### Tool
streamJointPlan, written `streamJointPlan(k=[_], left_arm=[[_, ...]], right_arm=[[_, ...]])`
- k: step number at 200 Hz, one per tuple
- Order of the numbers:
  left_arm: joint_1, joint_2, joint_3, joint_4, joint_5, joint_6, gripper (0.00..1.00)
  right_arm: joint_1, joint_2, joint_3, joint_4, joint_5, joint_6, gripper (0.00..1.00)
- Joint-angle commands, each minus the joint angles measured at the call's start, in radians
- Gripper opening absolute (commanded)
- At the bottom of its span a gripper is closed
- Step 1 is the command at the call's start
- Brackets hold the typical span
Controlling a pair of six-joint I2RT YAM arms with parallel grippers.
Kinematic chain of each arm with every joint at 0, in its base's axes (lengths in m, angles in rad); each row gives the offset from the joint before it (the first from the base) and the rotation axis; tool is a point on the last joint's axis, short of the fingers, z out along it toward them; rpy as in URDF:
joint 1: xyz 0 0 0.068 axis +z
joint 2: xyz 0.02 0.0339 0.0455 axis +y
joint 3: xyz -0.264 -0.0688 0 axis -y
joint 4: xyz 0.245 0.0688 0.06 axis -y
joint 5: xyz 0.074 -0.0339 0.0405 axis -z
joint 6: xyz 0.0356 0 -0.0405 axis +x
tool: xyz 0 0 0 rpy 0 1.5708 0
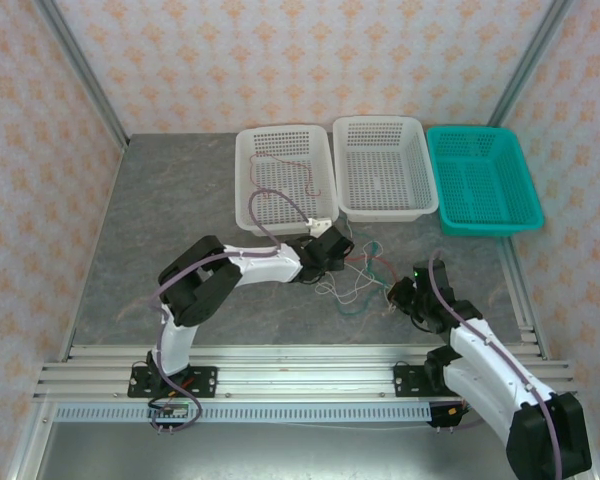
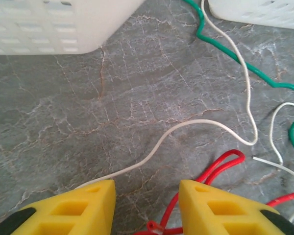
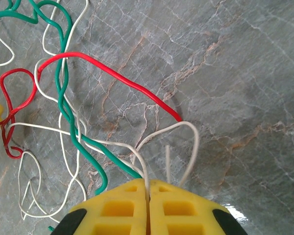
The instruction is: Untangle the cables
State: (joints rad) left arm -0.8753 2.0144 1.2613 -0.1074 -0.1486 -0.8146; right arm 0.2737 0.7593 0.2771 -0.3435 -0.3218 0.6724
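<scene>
Cables: loose tangle on the grey surface, between the two arms, just in front of the white baskets
Left fingers: apart, low over the surface; a red cable loop lies in the gap, not pinched
Right fingers: closed together, pinching the white cable at their tips
Green cable: winds across red and white, one end reaching the right fingers
</scene>
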Motion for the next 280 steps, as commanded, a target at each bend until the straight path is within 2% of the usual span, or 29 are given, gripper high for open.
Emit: streamJointPlan(k=[1, 23, 49, 71, 104, 137, 161, 197, 280], left_arm=[[0.011, 0.009, 0.028, 0.021, -0.030, -0.021, 0.35], [0.012, -0.002, 0.029, 0.027, -0.031, -0.018, 0.26], [0.015, -0.032, 0.031, 0.020, -0.005, -0.016, 0.00], [0.021, -0.098, 0.004, 0.025, 0.100, -0.038, 0.00], [0.015, -0.270, -0.083, 0.012, 0.197, -0.031, 0.00], [0.005, -0.428, -0.183, -0.090, 0.165, 0.015, 0.00], [0.006, -0.570, -0.235, -0.163, 0.087, 0.040, 0.00], [0.036, -0.772, -0.282, -0.244, -0.031, 0.051, 0.00], [0.227, -1.062, -0.354, -0.415, -0.131, 0.124, 0.00]], right_arm=[[-0.007, -0.011, 0.024, -0.029, 0.000, 0.004, 0.00], [-0.007, -0.010, 0.028, -0.031, -0.002, 0.004, 0.00], [-0.007, -0.013, 0.035, -0.048, 0.017, 0.004, 0.00], [-0.011, -0.057, 0.058, -0.148, 0.162, 0.034, 0.00], [-0.032, -0.104, 0.100, -0.277, 0.413, 0.129, 0.00], [-0.084, -0.042, 0.170, -0.323, 0.534, 0.137, 0.00], [-0.140, -0.033, 0.173, -0.313, 0.542, 0.136, 0.00], [-0.226, -0.031, 0.142, -0.289, 0.467, 0.156, 0.00], [-0.246, -0.038, 0.142, -0.301, 0.462, 0.151, 0.00]])
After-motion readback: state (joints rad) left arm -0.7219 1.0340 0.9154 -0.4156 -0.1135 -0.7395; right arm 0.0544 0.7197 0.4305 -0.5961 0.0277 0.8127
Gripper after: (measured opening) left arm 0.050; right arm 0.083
